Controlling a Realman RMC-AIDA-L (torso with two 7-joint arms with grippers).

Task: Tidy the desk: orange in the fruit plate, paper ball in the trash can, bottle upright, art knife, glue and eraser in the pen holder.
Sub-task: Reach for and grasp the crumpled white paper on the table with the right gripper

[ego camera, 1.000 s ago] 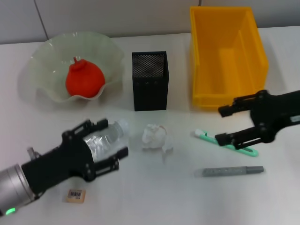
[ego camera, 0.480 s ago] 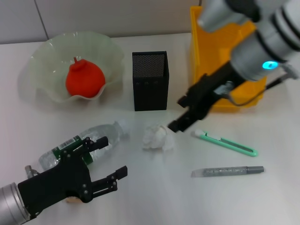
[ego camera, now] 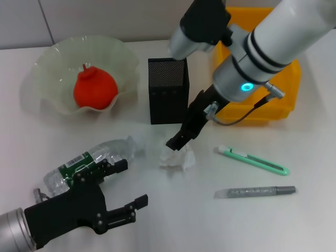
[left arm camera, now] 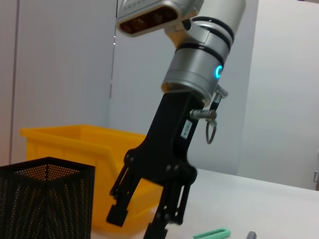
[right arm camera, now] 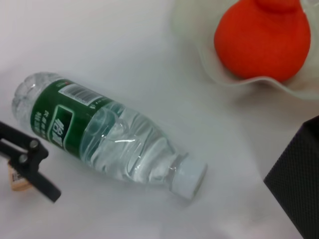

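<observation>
Paper ball (ego camera: 177, 156), right gripper (ego camera: 178, 140) fingers parted above

The light is bright and soft, coming from above. The white table (ego camera: 157, 220) has only faint grey shadows. The clear plastic water bottle (right arm camera: 107, 139) has small shiny spots. The round red-orange fruit (right arm camera: 264, 42) looks a little fuzzy up close.

White desk (ego camera: 157, 220) carries bottle (ego camera: 92, 161), paper ball (ego camera: 177, 157).
</observation>
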